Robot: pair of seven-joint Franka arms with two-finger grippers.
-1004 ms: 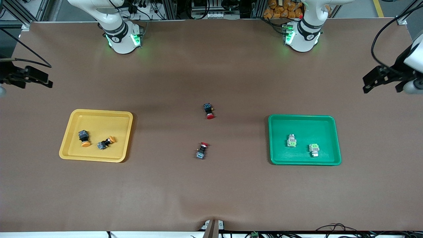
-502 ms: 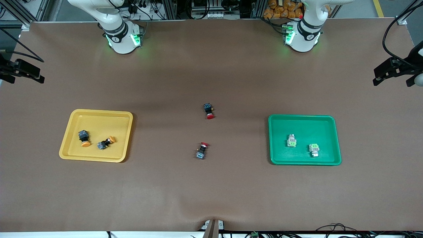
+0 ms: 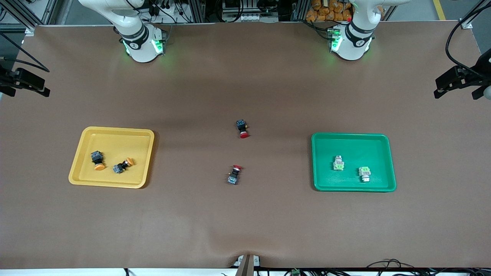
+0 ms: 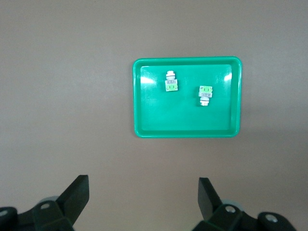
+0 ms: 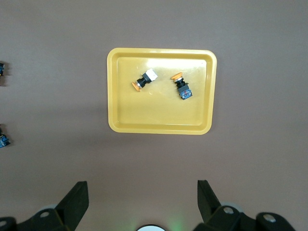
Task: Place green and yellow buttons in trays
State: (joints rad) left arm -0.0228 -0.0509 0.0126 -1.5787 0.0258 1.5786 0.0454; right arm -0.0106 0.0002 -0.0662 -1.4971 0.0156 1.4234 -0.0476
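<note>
Yellow tray [image 3: 145, 161] held both orange-capped buttons [image 3: 98, 160] | green tray [image 3: 353, 142] held both green buttons [image 3: 338, 163] | red-capped switches [image 3: 242, 128] mid-worktop [image 3: 245, 222] | left claw [image 4: 143, 199] released, raised at worktop's end | right claw [image 5: 142, 199] released, likewise

High front camera facing the robots, both wrist cameras looking straight down from well above (each sharing one tray [image 3: 115, 132] with it)

Even overhead light, soft shadows, frames sharp.
</note>
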